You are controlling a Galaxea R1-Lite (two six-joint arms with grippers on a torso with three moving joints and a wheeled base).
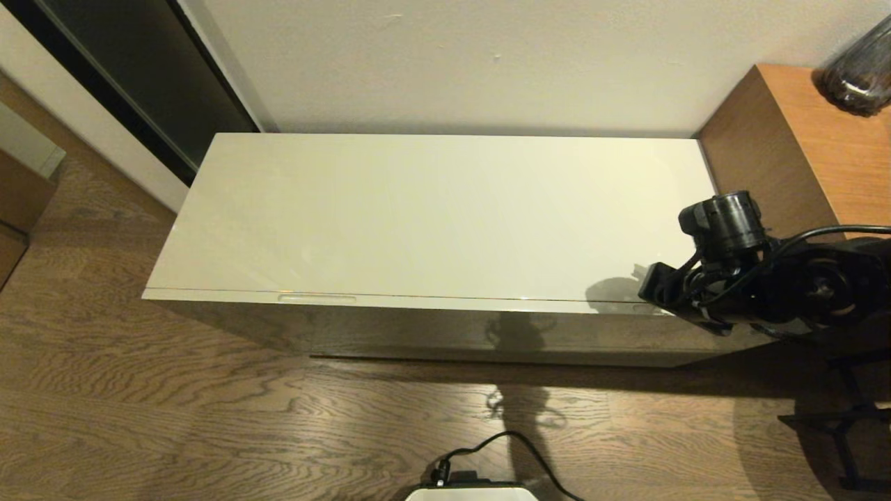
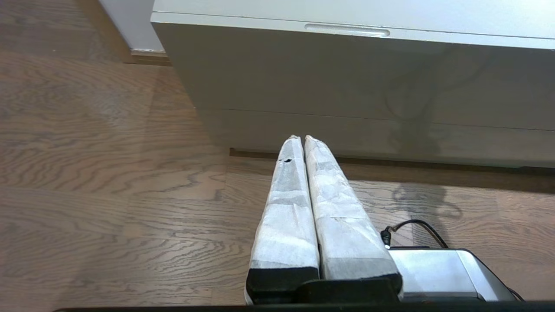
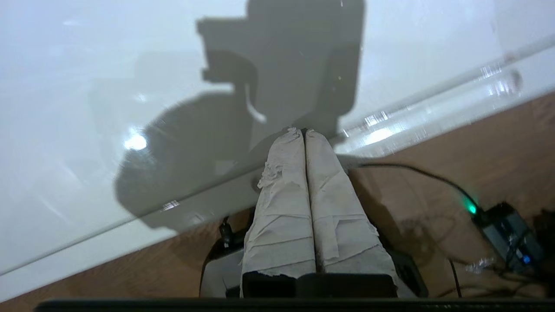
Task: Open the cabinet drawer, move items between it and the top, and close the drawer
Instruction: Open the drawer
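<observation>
The cabinet drawer point(image 2: 347, 69) is shut, its off-white front flush under the top point(image 1: 431, 216), which is bare. The left slot handle point(image 1: 317, 298) shows at the front edge. The tape roll and the white packet are hidden or out of view. My right arm point(image 1: 731, 271) hangs over the cabinet's front right corner. Its gripper point(image 3: 302, 130) is shut on nothing, with the taped fingertips just above the front edge by the right slot handle point(image 3: 255, 184). My left gripper point(image 2: 302, 138) is shut and empty, high over the floor in front of the cabinet.
A taller brown wooden unit point(image 1: 800, 139) abuts the cabinet's right end, with a dark glass vase point(image 1: 860, 69) on it. My base and its cable point(image 1: 487, 452) sit on the wood floor in front. A power adapter with a green light point(image 3: 507, 229) lies on the floor.
</observation>
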